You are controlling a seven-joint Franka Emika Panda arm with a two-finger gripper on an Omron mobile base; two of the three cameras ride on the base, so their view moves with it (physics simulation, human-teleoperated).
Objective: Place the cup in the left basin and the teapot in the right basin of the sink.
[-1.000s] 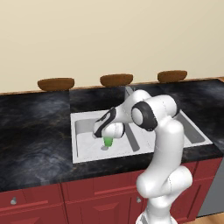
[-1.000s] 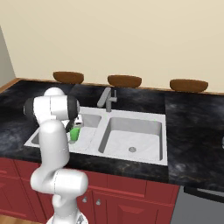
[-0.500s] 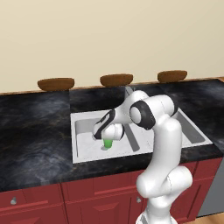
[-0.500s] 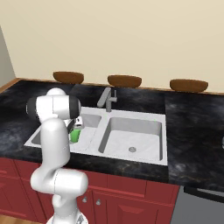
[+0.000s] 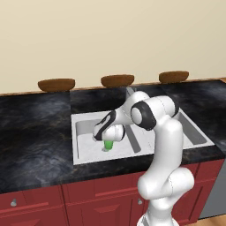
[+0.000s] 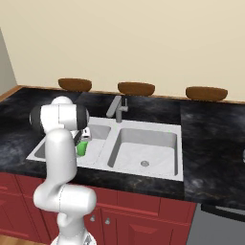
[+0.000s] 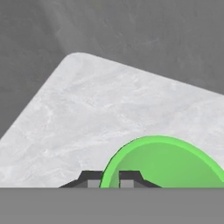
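Gripper (image 7: 109,178) pinching the cup (image 5: 108,145) rim, low in the left basin (image 5: 88,148).
Cup placement step; next: release, lift clear, find the teapot.

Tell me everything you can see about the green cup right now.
The cup is a small, bright green, plain tumbler with no handle, smooth and plastic-looking. It sits upright and low inside the left basin of the white marble-look sink, its open round mouth facing up in the hand view. The gripper is shut on the cup, one fingertip inside the rim, the other outside. Whether its base touches the basin floor cannot be told.
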